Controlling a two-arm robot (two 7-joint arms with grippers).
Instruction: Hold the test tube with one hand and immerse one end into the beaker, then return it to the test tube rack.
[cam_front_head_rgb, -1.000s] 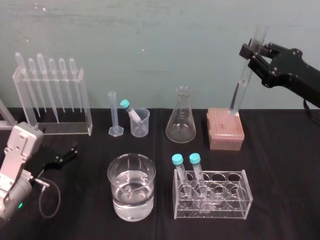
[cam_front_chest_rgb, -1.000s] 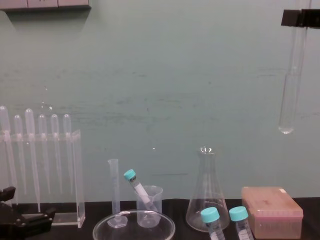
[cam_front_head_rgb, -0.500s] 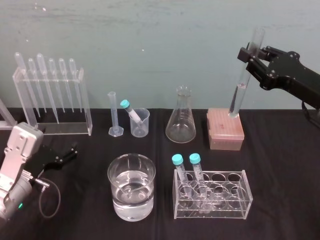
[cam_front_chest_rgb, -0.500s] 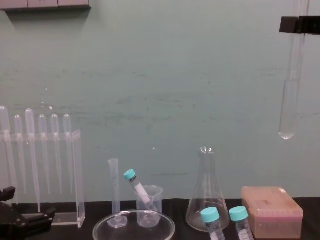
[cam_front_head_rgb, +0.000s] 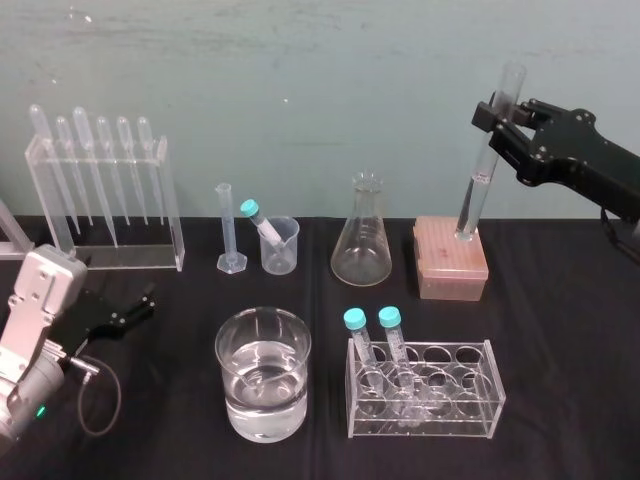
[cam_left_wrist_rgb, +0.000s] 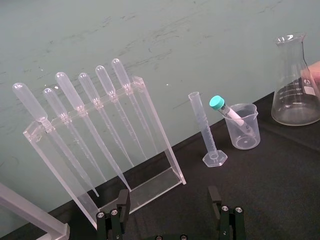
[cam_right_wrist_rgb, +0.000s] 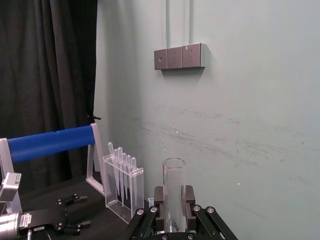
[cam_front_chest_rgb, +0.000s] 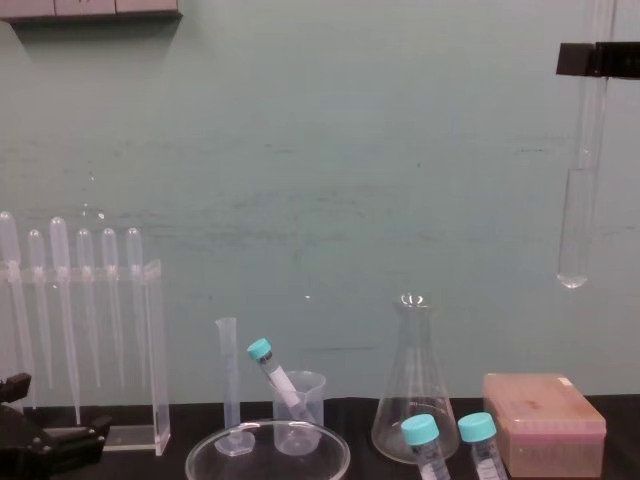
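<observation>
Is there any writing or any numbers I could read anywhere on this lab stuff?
No text here is legible.
flask: printed scale marks, too blurred to read.
cylinder: graduation lines, too small to read.
capped tube in the cup: dark label, too small to read.

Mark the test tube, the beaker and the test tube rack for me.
test tube (cam_front_head_rgb: 479, 185): head view, middle of the glass shaft.
beaker (cam_front_head_rgb: 235, 350): head view, upper glass wall above the water.
test tube rack (cam_front_head_rgb: 445, 265): head view, clear top plate.
</observation>
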